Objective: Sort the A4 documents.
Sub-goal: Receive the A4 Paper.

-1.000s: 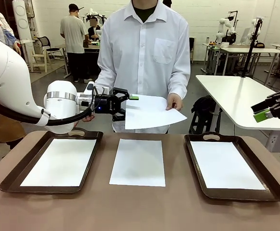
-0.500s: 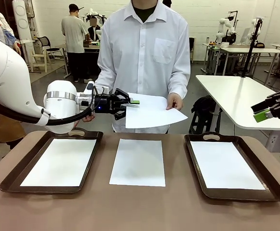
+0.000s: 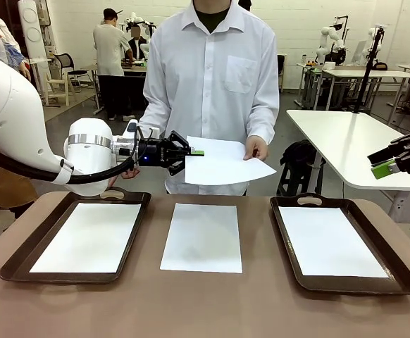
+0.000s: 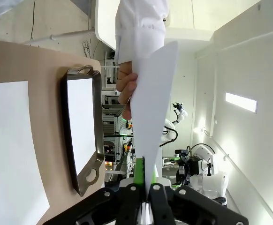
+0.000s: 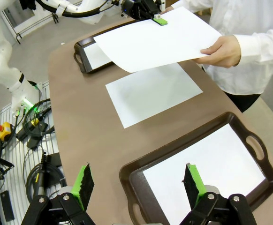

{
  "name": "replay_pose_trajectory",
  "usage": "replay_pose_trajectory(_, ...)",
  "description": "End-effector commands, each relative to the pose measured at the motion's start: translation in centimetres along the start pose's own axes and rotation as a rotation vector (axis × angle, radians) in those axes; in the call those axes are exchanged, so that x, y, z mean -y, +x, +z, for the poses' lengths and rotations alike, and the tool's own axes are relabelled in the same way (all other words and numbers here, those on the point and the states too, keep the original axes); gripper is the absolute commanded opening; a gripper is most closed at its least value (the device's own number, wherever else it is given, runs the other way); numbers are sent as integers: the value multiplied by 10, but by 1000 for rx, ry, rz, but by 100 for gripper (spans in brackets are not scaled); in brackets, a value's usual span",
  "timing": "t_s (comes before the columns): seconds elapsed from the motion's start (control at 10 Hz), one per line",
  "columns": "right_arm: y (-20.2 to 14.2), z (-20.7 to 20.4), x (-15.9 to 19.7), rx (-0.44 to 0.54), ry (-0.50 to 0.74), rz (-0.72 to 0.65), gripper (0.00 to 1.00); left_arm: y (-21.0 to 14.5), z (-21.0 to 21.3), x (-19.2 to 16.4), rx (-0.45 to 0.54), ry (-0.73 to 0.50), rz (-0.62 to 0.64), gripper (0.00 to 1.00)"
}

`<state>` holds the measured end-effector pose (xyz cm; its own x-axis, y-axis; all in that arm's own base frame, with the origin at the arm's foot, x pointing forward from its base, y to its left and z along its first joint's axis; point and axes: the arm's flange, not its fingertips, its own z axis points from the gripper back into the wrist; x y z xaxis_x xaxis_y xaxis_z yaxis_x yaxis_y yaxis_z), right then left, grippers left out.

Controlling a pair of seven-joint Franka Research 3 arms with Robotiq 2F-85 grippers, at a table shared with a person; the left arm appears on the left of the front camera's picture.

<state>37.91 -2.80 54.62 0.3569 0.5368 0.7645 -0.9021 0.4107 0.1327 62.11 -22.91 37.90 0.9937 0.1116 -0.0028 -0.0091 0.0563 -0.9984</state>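
Your left gripper (image 3: 196, 152) mid-frame, fingers pinching the raised sheet (image 3: 226, 163), a person's hand (image 3: 256, 149) on its right edge, your right gripper (image 3: 384, 163) far right, fingers spread, second sheet (image 3: 202, 236) lower centre between two trays (image 3: 11, 271).

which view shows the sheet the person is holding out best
Right wrist view: it sees the whole sheet from above, the person's hand on one end and the left gripper shut on the other. The front view foreshortens it; the left wrist view has it nearly edge-on.
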Motion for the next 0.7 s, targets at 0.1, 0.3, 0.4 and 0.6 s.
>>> replay_pose_trajectory(0.1, -1, -1, 0, -5, 1, -3, 100, -5, 2, 0, -1, 0, 24, 0)
replay_pose_trajectory(0.3, -1, -1, 0, -5, 1, -3, 100, 0, 0, -1, -1, 1, 2, 0)
replay_pose_trajectory(0.4, -1, -1, 0, -5, 1, -3, 100, 0, 0, -1, -1, 1, 2, 0)
replay_pose_trajectory(0.6, -1, -1, 0, -5, 1, -3, 100, 0, 0, -1, -1, 1, 2, 0)
